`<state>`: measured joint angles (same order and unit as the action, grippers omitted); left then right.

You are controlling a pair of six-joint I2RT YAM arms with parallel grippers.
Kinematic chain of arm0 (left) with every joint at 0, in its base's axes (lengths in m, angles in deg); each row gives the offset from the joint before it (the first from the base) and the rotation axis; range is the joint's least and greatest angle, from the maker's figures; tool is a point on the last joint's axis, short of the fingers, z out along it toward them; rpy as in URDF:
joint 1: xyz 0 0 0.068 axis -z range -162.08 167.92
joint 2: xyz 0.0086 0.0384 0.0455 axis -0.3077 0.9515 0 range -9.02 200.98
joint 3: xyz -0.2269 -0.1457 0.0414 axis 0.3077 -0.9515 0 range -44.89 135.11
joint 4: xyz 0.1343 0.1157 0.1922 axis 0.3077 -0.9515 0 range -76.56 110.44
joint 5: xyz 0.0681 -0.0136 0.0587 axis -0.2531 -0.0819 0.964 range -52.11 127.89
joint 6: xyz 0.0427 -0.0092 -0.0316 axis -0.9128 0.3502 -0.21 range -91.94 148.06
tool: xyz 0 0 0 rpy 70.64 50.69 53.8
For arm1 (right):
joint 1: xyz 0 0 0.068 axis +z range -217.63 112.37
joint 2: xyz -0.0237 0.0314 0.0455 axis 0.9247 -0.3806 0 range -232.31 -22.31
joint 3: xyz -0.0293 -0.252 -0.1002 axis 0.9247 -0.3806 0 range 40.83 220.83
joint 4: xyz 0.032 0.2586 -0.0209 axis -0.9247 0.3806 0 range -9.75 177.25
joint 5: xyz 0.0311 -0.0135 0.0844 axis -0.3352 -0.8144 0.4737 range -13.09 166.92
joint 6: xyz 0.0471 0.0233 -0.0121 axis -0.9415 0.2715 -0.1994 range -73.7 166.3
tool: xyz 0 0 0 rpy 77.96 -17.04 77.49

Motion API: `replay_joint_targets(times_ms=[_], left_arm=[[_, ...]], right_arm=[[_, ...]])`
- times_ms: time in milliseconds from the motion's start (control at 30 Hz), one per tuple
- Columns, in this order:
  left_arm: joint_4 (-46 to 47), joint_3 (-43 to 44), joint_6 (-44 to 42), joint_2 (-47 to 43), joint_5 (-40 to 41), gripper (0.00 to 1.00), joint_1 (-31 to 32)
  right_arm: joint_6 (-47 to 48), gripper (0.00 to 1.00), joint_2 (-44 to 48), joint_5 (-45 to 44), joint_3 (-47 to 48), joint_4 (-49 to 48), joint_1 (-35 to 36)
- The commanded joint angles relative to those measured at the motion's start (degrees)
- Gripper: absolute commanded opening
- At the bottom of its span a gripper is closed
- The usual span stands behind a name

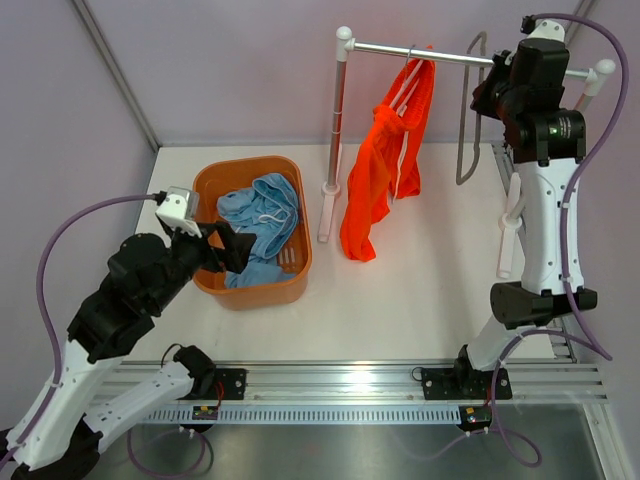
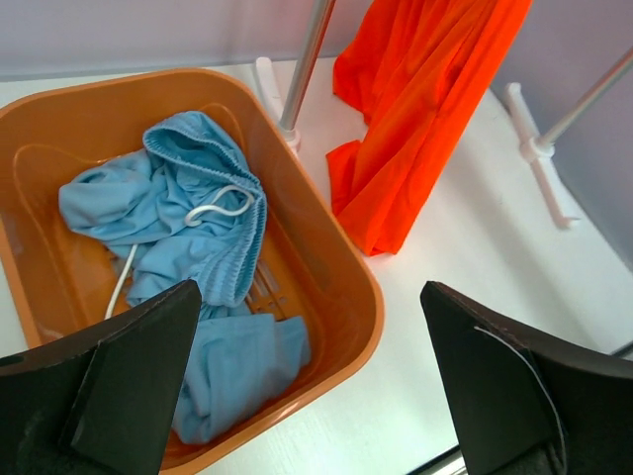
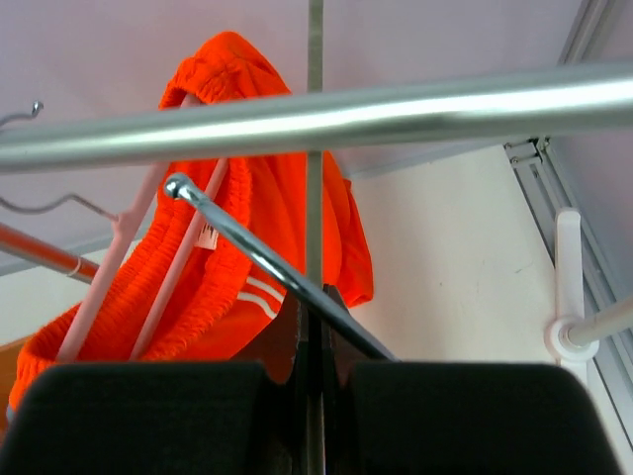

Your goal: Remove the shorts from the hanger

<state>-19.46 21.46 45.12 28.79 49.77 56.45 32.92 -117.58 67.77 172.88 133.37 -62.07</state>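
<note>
One white table (image 1: 430,290), lilac walls (image 1: 230,70), orange shorts (image 1: 385,180) hanging.

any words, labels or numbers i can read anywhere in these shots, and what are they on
No text can be read in any view.
Small white tag on the orange shorts: blurred, unreadable.
Green marking on the right arm: too small to read.

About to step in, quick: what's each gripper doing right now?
Left gripper: open, holding nothing, above the basket.
Right gripper: shut at the metal hanger wire; whether it grips it cannot be told.
</note>
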Motion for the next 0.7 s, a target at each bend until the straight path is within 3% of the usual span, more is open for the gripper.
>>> replay_joint_targets(times_ms=[0, 167, 667], left_arm=[[2.19, -1.74, -3.26, -0.62, 1.57, 0.99, 0.24], [4.04, -4.46, -4.31, -0.27, 2.09, 0.99, 0.24], [5.89, -8.95, -5.99, -0.01, 2.71, 0.99, -0.11]], right_arm=[[-0.50, 0.00, -4.83, -2.80, 8.38, 2.33, -0.11], [0.03, 0.00, -11.69, -4.21, 15.95, 4.18, -0.20], [1.87, 0.00, -16.97, -7.46, 15.61, 1.46, -0.99]])
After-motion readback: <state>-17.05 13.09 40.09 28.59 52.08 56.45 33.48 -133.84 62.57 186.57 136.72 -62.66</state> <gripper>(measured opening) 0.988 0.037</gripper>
